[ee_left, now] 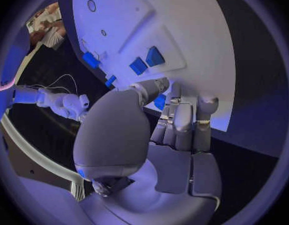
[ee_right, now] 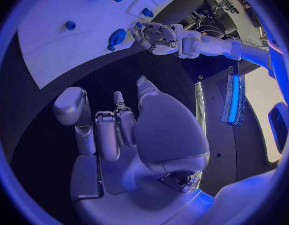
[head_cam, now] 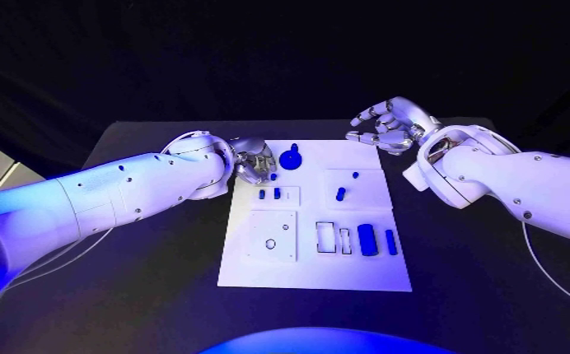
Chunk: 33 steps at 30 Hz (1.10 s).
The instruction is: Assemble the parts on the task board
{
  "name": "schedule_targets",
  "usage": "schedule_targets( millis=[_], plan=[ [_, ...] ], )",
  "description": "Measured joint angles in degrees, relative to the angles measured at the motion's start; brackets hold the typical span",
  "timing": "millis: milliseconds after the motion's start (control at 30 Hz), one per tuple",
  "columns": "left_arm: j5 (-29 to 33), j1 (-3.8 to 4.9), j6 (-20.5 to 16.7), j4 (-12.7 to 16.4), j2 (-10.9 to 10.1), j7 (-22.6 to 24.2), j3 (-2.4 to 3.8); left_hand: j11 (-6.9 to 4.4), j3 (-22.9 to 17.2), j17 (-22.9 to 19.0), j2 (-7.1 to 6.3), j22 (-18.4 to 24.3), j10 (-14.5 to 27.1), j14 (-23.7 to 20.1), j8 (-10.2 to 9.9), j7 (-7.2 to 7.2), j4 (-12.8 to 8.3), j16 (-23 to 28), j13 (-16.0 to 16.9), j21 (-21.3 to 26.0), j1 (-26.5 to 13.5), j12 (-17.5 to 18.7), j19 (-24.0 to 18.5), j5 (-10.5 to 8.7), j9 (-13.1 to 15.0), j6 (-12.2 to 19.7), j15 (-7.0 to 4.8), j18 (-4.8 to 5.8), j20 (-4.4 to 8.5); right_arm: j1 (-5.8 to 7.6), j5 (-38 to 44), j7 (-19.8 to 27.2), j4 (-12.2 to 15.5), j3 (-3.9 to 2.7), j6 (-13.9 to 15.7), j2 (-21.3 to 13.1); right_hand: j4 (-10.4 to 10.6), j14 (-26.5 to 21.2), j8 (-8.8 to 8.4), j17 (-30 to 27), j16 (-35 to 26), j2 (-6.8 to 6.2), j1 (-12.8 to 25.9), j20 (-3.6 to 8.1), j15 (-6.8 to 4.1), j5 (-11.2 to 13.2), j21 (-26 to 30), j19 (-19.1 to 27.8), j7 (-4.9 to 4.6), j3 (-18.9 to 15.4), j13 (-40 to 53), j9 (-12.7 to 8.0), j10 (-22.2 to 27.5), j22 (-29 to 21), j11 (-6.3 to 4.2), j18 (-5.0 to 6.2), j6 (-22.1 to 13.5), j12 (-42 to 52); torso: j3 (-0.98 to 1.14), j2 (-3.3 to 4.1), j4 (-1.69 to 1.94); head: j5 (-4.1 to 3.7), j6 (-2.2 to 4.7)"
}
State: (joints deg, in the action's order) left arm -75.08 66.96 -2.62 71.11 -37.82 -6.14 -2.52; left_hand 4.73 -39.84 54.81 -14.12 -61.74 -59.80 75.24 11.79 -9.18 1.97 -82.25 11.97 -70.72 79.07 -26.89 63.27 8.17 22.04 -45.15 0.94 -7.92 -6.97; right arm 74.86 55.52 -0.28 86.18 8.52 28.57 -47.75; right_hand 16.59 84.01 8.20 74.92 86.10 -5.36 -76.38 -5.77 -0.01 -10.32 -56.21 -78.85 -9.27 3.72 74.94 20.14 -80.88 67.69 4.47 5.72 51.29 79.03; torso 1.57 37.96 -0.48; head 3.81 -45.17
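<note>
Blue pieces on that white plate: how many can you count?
8 that I can make out on the white plate: a round-headed one at the far edge, one beside the left robot hand, two small, two more, two bars. That robot hand may hide more.

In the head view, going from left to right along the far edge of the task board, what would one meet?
Left hand → round blue part → bare far corner of the task board → right hand.

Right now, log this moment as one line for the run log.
left hand: fingers on small blue part at task board far-left edge | right hand: open, off far-right corner | round blue part: beside left hand
</note>
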Motion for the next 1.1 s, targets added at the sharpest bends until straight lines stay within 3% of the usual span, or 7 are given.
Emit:
schedule_targets(
  millis=[133,233,433,467,567,767,1100],
  plan=[
    [0.00,-0.01,-0.48,0.21,-0.49,-0.06,0.01,-0.22,0.00,0.22,0.00,-0.21,-0.22,0.00,0.00,0.00,0.00,0.00,0.15,0.00,0.00,0.00,0.00,0.00,0.00,0.00,0.00,0.00,0.00,0.00,0.02,-0.02,-0.15,0.01,0.00,-0.20,0.00,-0.09,0.00,0.00,-1.69,0.12,-1.13,0.24,0.09,0.00,5.14,1.47,0.33,0.00,-7.21,0.08,9.46,-3.13,-0.16,0.93,-0.50,-14.49,-0.03,-0.01,0.00,-0.04,0.10],
    [0.12,-0.03,-1.16,0.54,-1.01,-0.04,0.04,-0.03,-0.24,0.20,0.34,-0.21,-0.42,0.00,0.22,-0.05,-0.24,0.00,0.39,0.00,0.34,0.00,0.00,0.00,0.06,-0.50,0.00,0.00,0.00,0.00,0.23,-0.01,-0.39,0.02,-0.06,-0.40,-0.26,-0.09,0.06,-0.22,-3.40,-0.43,-5.34,0.55,-0.36,-0.09,9.02,2.36,0.55,1.74,-21.66,0.29,17.16,-5.42,0.14,0.93,-0.65,-31.24,-0.07,-0.01,0.00,-0.06,0.20],
    [3.73,-0.07,-3.31,1.68,-3.07,1.10,0.76,0.31,-0.33,-4.03,0.38,2.59,-0.10,-2.01,1.35,-0.46,-0.33,1.36,0.65,2.21,0.38,0.60,-2.42,0.00,0.52,-2.51,0.43,0.00,-0.11,-0.18,2.61,0.18,-1.29,0.09,-1.12,-0.85,-0.02,-0.08,0.44,-1.10,-4.27,-4.17,-11.71,0.54,-0.55,-0.32,10.84,2.35,0.67,8.47,-39.61,0.35,18.10,-6.07,-0.55,1.81,1.15,-50.72,-0.09,-0.01,-0.01,-0.34,0.43],
    [5.18,-0.07,-3.70,1.91,-3.56,1.54,0.92,0.66,-0.48,-6.68,0.24,4.50,0.29,-3.64,1.56,-0.62,-0.48,2.42,0.71,3.72,0.52,0.67,-4.42,0.00,0.56,-2.91,0.55,-0.11,-0.17,-0.26,3.35,0.20,-1.44,0.11,-1.52,-0.93,-0.07,-0.08,0.44,-1.03,-4.27,-4.69,-12.23,0.57,-0.55,-0.32,10.84,2.32,0.77,9.52,-41.98,0.32,18.10,-5.98,-0.56,1.81,1.44,-53.30,-0.09,-0.01,-0.01,-0.43,0.50],
    [11.47,-0.06,-5.05,2.64,-5.36,3.76,1.36,1.97,-0.75,-23.53,0.08,11.62,4.49,-15.46,1.74,-1.13,-1.29,11.67,0.56,10.69,0.68,1.82,-13.09,0.00,0.56,-3.24,1.58,-1.95,-0.96,-0.55,6.55,0.21,-1.85,0.19,-3.24,-1.12,-0.22,-0.08,0.44,-0.65,-4.27,-6.72,-12.63,0.73,-0.55,-0.32,10.84,2.09,0.96,12.79,-49.88,0.26,18.23,-5.45,-0.44,1.81,2.26,-61.48,-0.07,-0.01,-0.02,-0.76,0.68],
    [28.37,-0.04,-6.82,4.64,-8.84,10.74,1.77,3.26,-0.32,-29.24,0.84,13.25,7.40,-20.38,1.74,-1.83,-2.70,20.08,-0.22,13.93,1.90,1.82,-17.12,0.00,0.29,-2.93,2.55,-1.95,-1.76,-1.74,16.42,-0.50,-2.84,0.31,-7.35,-0.89,-0.71,-0.09,0.44,-0.51,-4.27,-8.81,-11.72,0.41,-0.09,0.23,10.84,1.77,1.01,14.95,-57.38,0.26,20.01,-4.89,0.46,1.81,3.13,-68.27,-0.04,-0.02,0.00,-1.97,1.07],
    [50.84,-0.06,-6.79,8.93,-12.43,21.41,1.89,3.26,2.41,-30.04,1.53,14.19,7.80,-20.16,1.74,-1.98,-2.19,21.02,-0.50,15.29,1.22,1.27,-17.31,0.00,0.21,-2.78,2.77,-1.93,-1.95,-4.29,30.74,-3.40,-4.42,0.51,-10.99,0.51,-0.80,0.11,0.44,0.04,-3.36,-9.52,-11.01,0.05,0.11,0.82,3.96,-0.49,1.05,14.36,-60.84,0.33,21.08,-0.37,0.60,1.81,3.96,-69.82,-0.10,0.02,0.14,-2.36,1.44]
  ],
)
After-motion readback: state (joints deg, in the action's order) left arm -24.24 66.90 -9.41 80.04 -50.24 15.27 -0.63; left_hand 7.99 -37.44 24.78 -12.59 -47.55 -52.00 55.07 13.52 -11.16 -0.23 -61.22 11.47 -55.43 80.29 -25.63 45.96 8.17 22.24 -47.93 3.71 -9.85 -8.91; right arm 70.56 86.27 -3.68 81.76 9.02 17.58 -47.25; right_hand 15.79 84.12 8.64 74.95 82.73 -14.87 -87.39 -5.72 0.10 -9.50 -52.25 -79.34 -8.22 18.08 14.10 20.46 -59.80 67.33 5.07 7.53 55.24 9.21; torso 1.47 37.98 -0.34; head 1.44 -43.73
